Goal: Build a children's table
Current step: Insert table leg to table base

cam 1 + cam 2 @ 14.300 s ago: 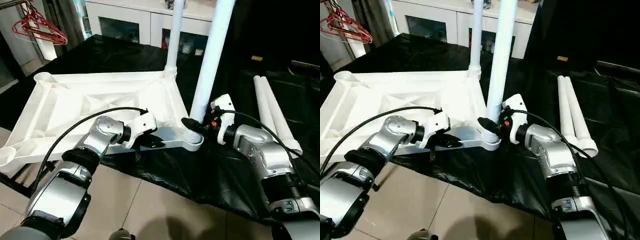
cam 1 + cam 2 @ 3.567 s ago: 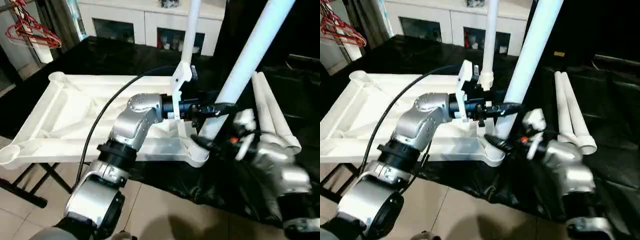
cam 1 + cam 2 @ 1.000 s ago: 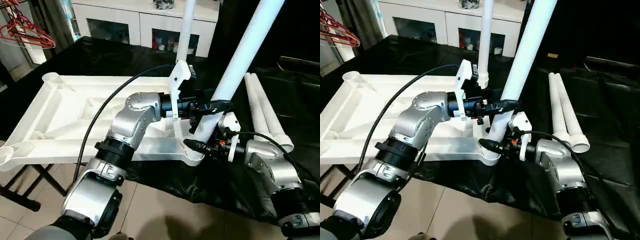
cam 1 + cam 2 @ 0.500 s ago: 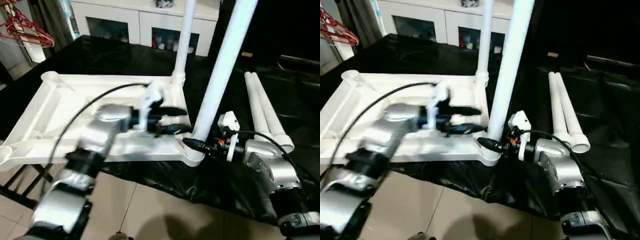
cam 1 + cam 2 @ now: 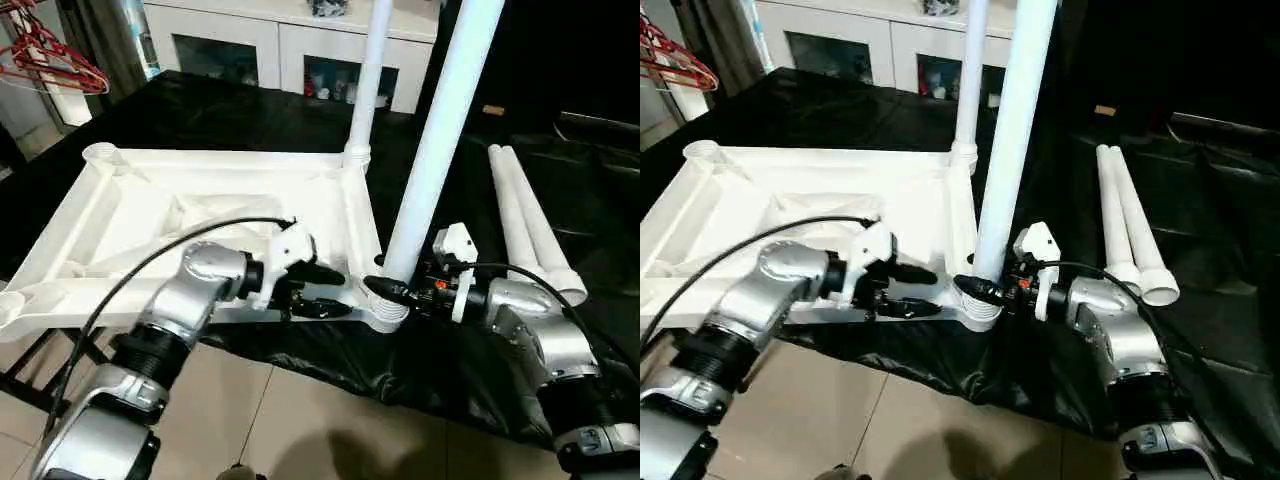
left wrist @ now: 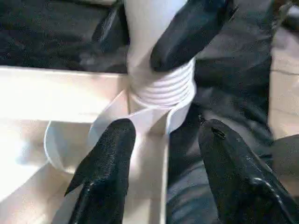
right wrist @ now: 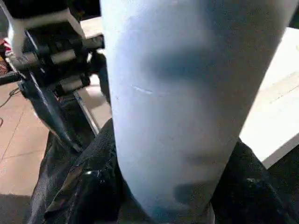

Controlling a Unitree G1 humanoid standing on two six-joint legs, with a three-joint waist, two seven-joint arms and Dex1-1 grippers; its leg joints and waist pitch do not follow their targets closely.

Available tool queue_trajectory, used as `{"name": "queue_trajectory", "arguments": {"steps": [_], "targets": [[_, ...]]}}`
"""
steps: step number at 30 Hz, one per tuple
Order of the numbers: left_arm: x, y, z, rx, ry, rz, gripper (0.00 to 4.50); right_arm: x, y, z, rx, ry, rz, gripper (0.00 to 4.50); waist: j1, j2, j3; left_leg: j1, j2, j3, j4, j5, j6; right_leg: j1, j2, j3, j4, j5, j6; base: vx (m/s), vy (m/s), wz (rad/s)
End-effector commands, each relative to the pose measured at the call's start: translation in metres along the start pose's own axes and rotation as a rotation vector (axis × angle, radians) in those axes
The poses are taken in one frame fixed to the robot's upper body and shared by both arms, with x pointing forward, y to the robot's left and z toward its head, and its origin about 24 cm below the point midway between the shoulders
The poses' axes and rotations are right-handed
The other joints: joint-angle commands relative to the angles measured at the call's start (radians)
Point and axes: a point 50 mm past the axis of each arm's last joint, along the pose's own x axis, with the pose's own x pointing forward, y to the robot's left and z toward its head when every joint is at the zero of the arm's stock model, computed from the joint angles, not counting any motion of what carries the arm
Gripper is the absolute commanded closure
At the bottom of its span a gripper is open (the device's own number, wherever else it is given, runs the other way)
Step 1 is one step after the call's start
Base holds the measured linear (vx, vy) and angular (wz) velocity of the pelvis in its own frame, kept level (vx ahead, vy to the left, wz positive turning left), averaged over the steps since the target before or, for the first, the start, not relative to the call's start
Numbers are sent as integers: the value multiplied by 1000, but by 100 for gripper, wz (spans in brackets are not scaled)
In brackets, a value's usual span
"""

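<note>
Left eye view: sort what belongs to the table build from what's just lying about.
Job:
upturned white ribbed plastic tabletop
white tube leg in the near socket
white tube leg in the far socket
two loose white tube legs

Lying about:
red wire hangers
white glass-door cabinet

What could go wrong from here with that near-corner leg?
1. The near leg shows thread rings above its corner socket, so it may not be seated and could tip.
2. Only the right gripper grips it, low down; the tall tube could lever out.
3. The open left gripper straddles the tabletop edge; a bump may shift it.
</note>
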Motion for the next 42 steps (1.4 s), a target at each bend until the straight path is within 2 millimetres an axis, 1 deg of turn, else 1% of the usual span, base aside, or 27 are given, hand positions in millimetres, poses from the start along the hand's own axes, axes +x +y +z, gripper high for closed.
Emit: {"name": "queue_trajectory", "arguments": {"steps": [1,2,6,7,8,9,10,11,13,14,16,18,19,20,21,23,25,26,28,30,32,33,34,35,37,40,42], "targets": [[0,-1,-6,3,33,-4,232,3,4,-11,26,41,6,252,8,-6,-64,8,47,-26,-73,-204,32,50,-76,59,-83,-278,-171,0,0,0],[0,-1,-7,-5,37,-10,236,2,4,-12,26,41,2,252,7,-3,-64,9,49,-27,-74,-204,31,50,-76,59,-81,-269,-177,0,0,0],[-2,-1,-14,18,93,-2,268,1,4,-13,26,38,-6,252,5,0,-64,10,49,-26,-74,-211,31,50,-75,59,-78,-240,-194,0,0,0],[-3,0,-16,27,108,11,276,1,4,-13,26,37,-9,252,3,-2,-63,9,48,-26,-74,-217,33,50,-73,59,-81,-246,-188,0,0,0],[-3,1,-17,28,112,17,282,1,4,-13,26,37,-9,252,5,-1,-65,11,47,-26,-72,-217,33,50,-75,59,-81,-250,-186,0,0,0],[-3,2,-17,29,113,19,282,1,4,-13,26,37,-10,252,5,-1,-66,11,48,-26,-73,-214,31,51,-75,59,-79,-245,-187,0,0,0],[-4,3,-18,32,117,20,300,1,4,-13,26,36,-10,252,7,0,-65,10,49,-26,-73,-211,32,50,-76,59,-80,-239,-193,0,0,0],[-4,3,-18,32,117,19,300,1,4,-13,26,36,-10,252,6,-1,-65,9,48,-26,-73,-215,31,51,-76,59,-79,-241,-194,0,0,0],[-4,4,-18,36,118,12,319,1,4,-13,25,35,-11,252,7,-1,-64,10,49,-26,-73,-219,29,51,-77,59,-80,-251,-194,0,0,0],[-4,4,-18,37,119,10,325,1,4,-13,25,35,-11,252,7,2,-64,10,48,-26,-73,-221,29,50,-77,59,-81,-254,-193,0,0,0],[-5,5,-17,47,132,4,349,1,3,-13,24,34,-12,252,7,1,-64,12,48,-26,-73,-231,26,49,-77,59,-84,-273,-188,0,0,0],[-5,6,-17,48,134,4,349,1,3,-13,24,34,-13,252,7,0,-63,11,49,-27,-74,-232,25,50,-77,58,-84,-281,-185,0,0,0],[-5,7,-17,46,134,0,374,1,3,-13,24,34,-13,252,7,0,-64,12,48,-27,-74,-232,24,50,-78,59,-85,-286,-182,0,0,0],[-5,7,-17,45,133,-1,374,1,3,-13,24,34,-13,252,7,0,-63,12,48,-26,-73,-232,25,49,-77,59,-85,-287,-182,0,0,0],[-5,7,-17,44,134,-5,388,0,3,-13,23,35,-14,252,8,0,-63,10,49,-27,-74,-230,24,50,-78,59,-84,-285,-183,0,0,0],[-5,7,-18,45,146,-19,394,0,2,-13,21,38,-15,252,8,-1,-64,10,48,-26,-73,-224,27,50,-77,58,-83,-273,-185,0,0,0],[-5,7,-19,46,151,-21,419,-1,2,-13,20,39,-14,252,9,-1,-64,10,49,-27,-73,-224,28,51,-78,58,-82,-276,-186,0,0,0],[-6,6,-20,46,158,-24,419,-1,2,-13,18,39,-12,252,8,-2,-64,9,49,-27,-74,-224,28,51,-78,58,-82,-279,-185,0,0,0],[-6,6,-21,51,169,-26,441,-2,2,-13,16,39,-10,252,9,-2,-65,10,50,-27,-73,-217,30,51,-79,58,-81,-270,-188,0,0,0],[-6,6,-21,55,177,-25,447,-3,2,-13,14,39,-6,252,9,-3,-65,10,49,-27,-73,-212,33,51,-78,59,-80,-261,-189,0,0,0],[-8,11,-21,60,181,27,450,-6,2,-11,4,21,-3,252,9,-9,-66,8,49,-25,-71,-203,38,52,-79,58,-79,-253,-191,0,0,0],[-8,11,-21,60,181,27,450,-6,2,-11,4,21,-3,252,10,-8,-66,8,50,-26,-71,-202,39,51,-80,58,-79,-253,-191,0,0,0],[-9,14,-21,60,181,62,450,-9,0,-10,4,3,-23,252,10,-12,-65,8,49,-24,-70,-201,43,50,-79,59,-80,-254,-189,0,0,0],[-9,15,-21,60,181,74,450,-10,-1,-10,7,-6,-34,252,13,-9,-65,10,50,-25,-70,-202,41,50,-80,59,-80,-258,-189,0,0,0],[-9,16,-21,58,176,88,450,-11,-3,-9,9,-16,-53,252,14,-11,-65,11,49,-24,-70,-206,41,48,-79,58,-81,-269,-187,0,0,0],[-12,21,-19,57,164,144,450,-15,-9,-9,-1,-38,-125,252,15,-14,-63,10,48,-25,-71,-218,36,48,-81,58,-86,-317,-167,0,0,0],[-13,23,-18,60,161,155,450,-16,-12,-9,4,-57,-164,252,14,-14,-63,10,47,-26,-71,-217,32,47,-82,58,-88,-333,-160,0,0,0]]}}
